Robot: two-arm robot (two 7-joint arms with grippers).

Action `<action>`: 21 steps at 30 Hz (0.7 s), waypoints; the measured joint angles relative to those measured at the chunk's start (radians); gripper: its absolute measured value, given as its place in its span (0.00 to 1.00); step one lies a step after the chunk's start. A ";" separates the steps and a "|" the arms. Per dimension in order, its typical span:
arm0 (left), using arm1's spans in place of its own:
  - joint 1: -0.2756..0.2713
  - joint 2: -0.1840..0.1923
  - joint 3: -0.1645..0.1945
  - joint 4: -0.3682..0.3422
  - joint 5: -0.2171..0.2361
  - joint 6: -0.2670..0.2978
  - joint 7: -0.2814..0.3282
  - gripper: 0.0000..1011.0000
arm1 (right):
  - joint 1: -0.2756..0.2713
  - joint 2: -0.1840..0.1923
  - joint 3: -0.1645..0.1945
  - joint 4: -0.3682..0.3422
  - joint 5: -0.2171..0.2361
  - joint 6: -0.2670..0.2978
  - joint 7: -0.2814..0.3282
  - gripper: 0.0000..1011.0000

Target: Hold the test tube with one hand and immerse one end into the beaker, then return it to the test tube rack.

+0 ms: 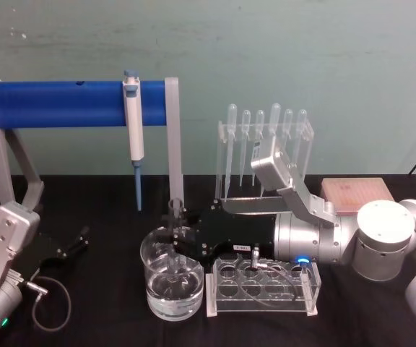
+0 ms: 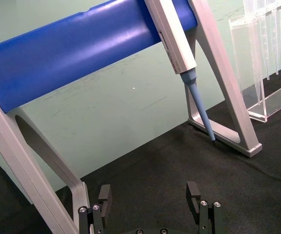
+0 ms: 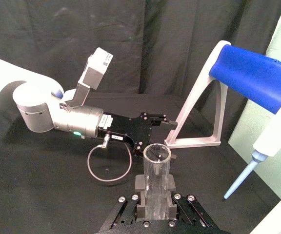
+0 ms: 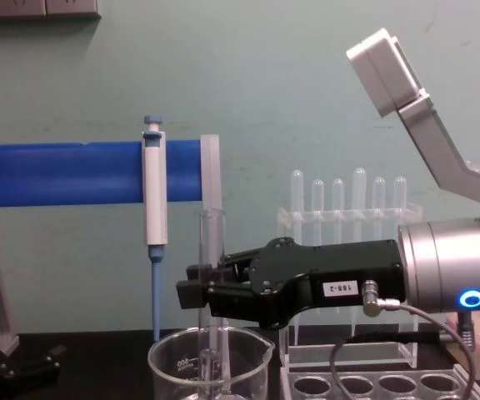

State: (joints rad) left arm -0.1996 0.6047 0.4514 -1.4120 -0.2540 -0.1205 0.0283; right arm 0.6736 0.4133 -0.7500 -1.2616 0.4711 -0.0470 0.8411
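Reaching level above the beaker (image 1: 156, 285), right gripper (image 1: 175, 235) clamps test tube (image 4: 212, 242) upright, lower end inside it; left gripper (image 2: 149, 195) idles beaker-left, jaws spread.

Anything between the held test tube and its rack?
Only the wall of the wide clear glass beaker: the clear glass test tube, gripped by the black right gripper, stands with its lower end inside. The clear plastic rack beside it has free holes. The left gripper rests open, aside.

clear glass test tube (image 4: 212, 246) and beaker (image 1: 150, 269), white marks; white-and-blue pipettor (image 1: 133, 124); blue bar (image 1: 63, 103); black tabletop (image 1: 107, 312); teal wall (image 1: 302, 50).
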 joint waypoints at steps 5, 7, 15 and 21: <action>0.000 0.000 0.000 0.000 0.000 0.000 0.000 0.99 | -0.013 -0.001 0.007 0.000 -0.003 -0.005 -0.004 0.22; 0.000 0.000 0.000 0.000 0.000 0.000 0.000 0.99 | -0.018 -0.001 0.009 0.004 -0.005 -0.009 -0.005 0.22; 0.000 0.000 0.000 0.000 0.000 0.000 0.000 0.99 | -0.029 -0.006 0.018 0.010 -0.016 -0.023 -0.012 0.22; 0.000 0.000 0.000 0.000 0.000 0.000 0.000 0.99 | -0.030 -0.015 0.020 0.020 -0.025 -0.032 -0.011 0.22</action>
State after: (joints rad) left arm -0.1995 0.6047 0.4514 -1.4120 -0.2539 -0.1206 0.0283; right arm 0.6439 0.3986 -0.7300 -1.2413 0.4465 -0.0787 0.8302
